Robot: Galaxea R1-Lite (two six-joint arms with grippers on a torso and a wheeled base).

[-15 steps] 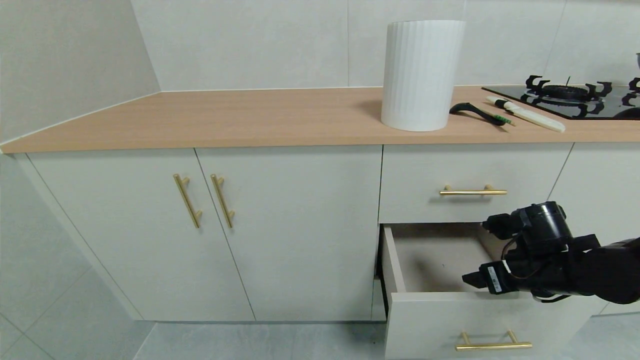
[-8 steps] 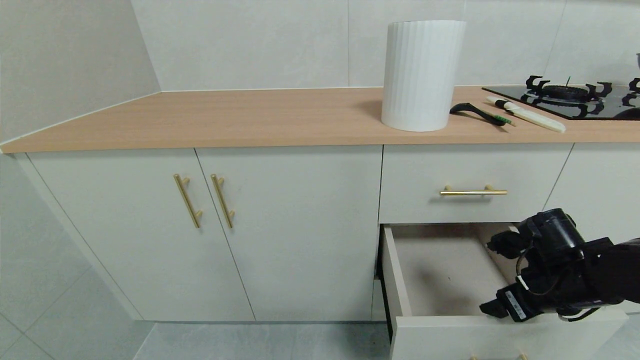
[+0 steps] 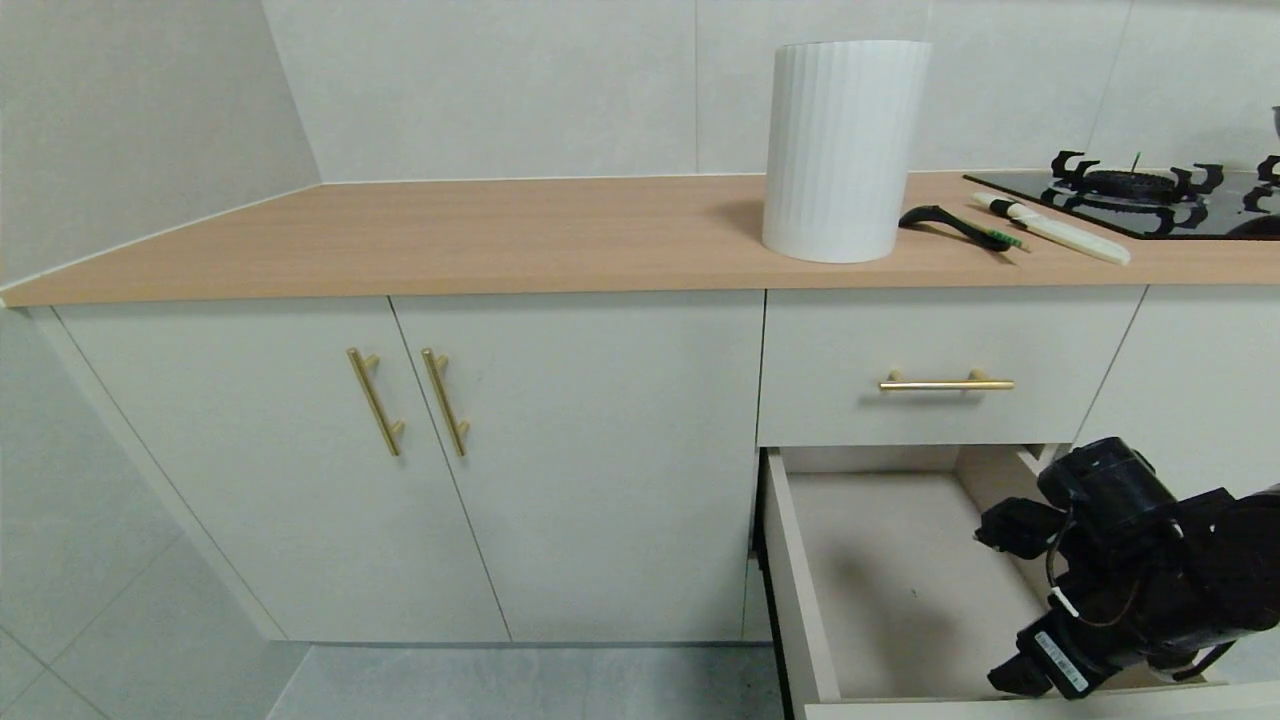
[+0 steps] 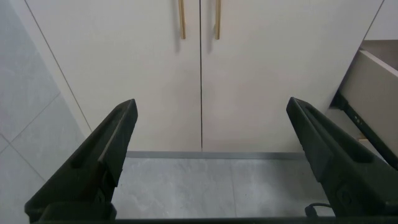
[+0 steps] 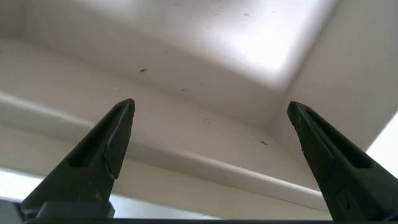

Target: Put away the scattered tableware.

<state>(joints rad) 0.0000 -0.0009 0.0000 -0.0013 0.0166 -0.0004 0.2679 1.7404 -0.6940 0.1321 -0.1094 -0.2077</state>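
The lower drawer [image 3: 790, 560] stands wide open, I'd guess to take the tableware. That lies up on the bench [image 3: 500, 230]: a pale knife [image 3: 1060, 232] and a black-handled tool [image 3: 950, 222], between the white canister [image 3: 842, 150] and the stove [image 3: 1140, 195]. The right gripper [image 3: 1018, 598] hangs over the drawer's front corner, fingers apart and empty. The left gripper [image 4: 211, 106] faces the cupboard doors [image 4: 249, 74], fingers apart too.
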